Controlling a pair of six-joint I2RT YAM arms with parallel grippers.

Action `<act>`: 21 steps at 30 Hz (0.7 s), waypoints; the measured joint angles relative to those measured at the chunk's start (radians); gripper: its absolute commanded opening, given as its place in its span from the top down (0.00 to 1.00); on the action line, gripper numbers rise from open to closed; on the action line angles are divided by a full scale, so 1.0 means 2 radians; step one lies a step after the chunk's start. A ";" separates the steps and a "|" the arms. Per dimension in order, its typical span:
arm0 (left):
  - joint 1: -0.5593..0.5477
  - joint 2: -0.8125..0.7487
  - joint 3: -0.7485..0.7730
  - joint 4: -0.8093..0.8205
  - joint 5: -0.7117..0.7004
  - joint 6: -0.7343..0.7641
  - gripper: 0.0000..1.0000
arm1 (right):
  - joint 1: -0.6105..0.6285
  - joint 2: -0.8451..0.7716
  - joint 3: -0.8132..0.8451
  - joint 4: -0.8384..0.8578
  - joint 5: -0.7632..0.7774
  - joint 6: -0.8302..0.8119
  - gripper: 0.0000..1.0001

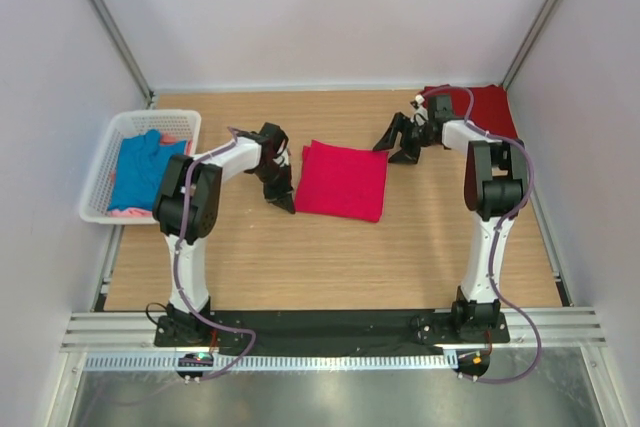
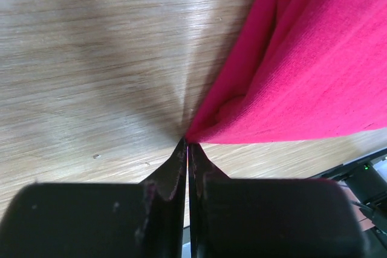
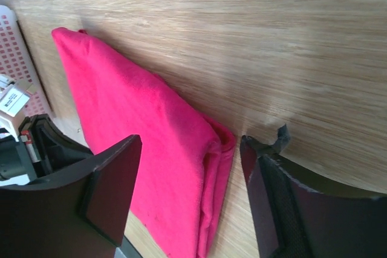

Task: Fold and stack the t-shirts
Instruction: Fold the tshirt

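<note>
At the middle of the table (image 1: pixel 330 257), the folded pinkish-red t-shirt (image 1: pixel 342 179) lay flat. The left claw (image 1: pixel 285 203) was closed tight, its tips touching the shirt's near left corner; whether it pinched any cloth could not be told. The right claw (image 1: pixel 395 150) stood wide beside the shirt's right edge, holding nothing. A darker red t-shirt (image 1: pixel 490 107) lay at the far right corner, and a blue t-shirt (image 1: pixel 140 172) lay in the basket (image 1: pixel 100 177).

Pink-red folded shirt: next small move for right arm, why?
Probably lower and close the right gripper on the bright pinkish-red folded cloth t-shirt: its open jaws bracket the folded corner, while the left gripper is shut at the opposite corner.
</note>
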 measured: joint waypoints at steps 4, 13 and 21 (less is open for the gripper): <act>0.002 0.003 0.004 -0.006 0.000 -0.007 1.00 | 0.003 -0.013 -0.025 0.023 0.007 0.001 0.27; 0.002 0.003 0.006 -0.015 0.000 -0.007 0.99 | 0.019 -0.049 -0.067 0.034 0.063 0.004 0.29; 0.007 -0.004 0.017 -0.043 -0.023 -0.012 0.87 | 0.021 -0.046 -0.065 0.034 0.060 0.006 0.30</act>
